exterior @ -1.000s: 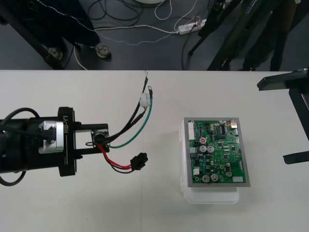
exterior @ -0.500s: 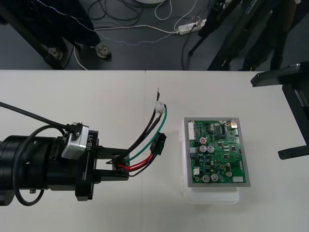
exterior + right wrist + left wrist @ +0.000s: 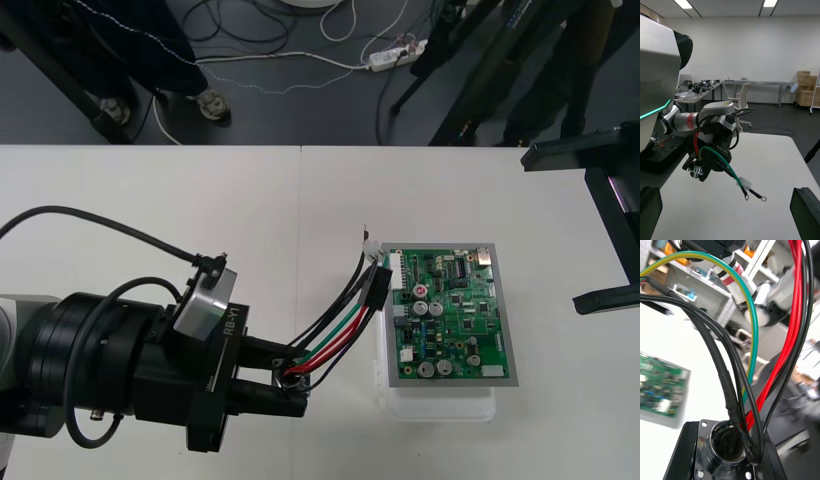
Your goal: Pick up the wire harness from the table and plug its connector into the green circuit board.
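The left end effector (image 3: 290, 385) hangs low over the pale, matte surface (image 3: 150, 220), at about 8 o'clock from the board. Its black fingers (image 3: 681, 453) are clamped on the harness (image 3: 335, 330). In the left wrist view the round metal socket (image 3: 728, 444), with its square, holed flange (image 3: 702, 427), sits wedged between them. Glossy red, black and green-yellow wires (image 3: 752, 352) rise from its mouth, and the fingertips are in view.

The right wrist view shows two loose wires hanging free, ending in small ring terminals (image 3: 747, 195) just past a white tag (image 3: 743, 183).

The small, boxy black plug (image 3: 375, 288) is at the 10 o'clock edge of the green board (image 3: 455, 315), just beside a white connector (image 3: 397, 268). I cannot tell whether it touches. The board is a flat rectangle studded with silver cans, on a white base (image 3: 440, 408).

The right end effector (image 3: 552, 232) is at the surface's 3 o'clock. Its fingers are spread wide and partly cut off.
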You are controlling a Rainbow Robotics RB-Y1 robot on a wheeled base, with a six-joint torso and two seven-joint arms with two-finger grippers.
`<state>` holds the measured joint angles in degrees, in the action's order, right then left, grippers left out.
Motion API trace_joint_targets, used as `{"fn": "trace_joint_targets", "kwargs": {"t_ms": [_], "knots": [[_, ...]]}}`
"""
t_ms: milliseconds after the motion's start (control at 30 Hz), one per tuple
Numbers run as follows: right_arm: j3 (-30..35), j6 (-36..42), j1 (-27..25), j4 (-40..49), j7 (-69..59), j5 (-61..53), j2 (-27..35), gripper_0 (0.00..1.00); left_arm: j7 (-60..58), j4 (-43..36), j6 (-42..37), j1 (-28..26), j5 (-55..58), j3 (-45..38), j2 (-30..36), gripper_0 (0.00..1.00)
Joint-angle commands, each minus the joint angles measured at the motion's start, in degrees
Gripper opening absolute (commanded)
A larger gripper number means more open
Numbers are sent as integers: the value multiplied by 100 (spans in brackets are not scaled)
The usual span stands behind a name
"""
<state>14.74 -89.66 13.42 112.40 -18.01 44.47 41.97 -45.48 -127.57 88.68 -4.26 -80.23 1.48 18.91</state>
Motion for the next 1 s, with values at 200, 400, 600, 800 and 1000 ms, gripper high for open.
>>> {"fn": "trace_joint_targets", "kwargs": {"t_ms": [200,400,600,800,1000], "knots": [[-77,-34,187,107,-186,36,198,100,-1218,-57,132,452,333,669,-45,0],[-156,-34,310,63,-247,150,198,100,-1772,-48,132,681,447,959,-36,0],[-367,-34,565,-87,-344,62,198,100,-2053,-57,132,742,588,1188,16,0],[-745,-34,776,-122,-379,-123,198,100,-2106,-57,18,848,614,1513,254,0],[-1026,-34,952,-122,-379,-158,198,100,-2185,-57,-281,962,649,1706,333,0]]}}
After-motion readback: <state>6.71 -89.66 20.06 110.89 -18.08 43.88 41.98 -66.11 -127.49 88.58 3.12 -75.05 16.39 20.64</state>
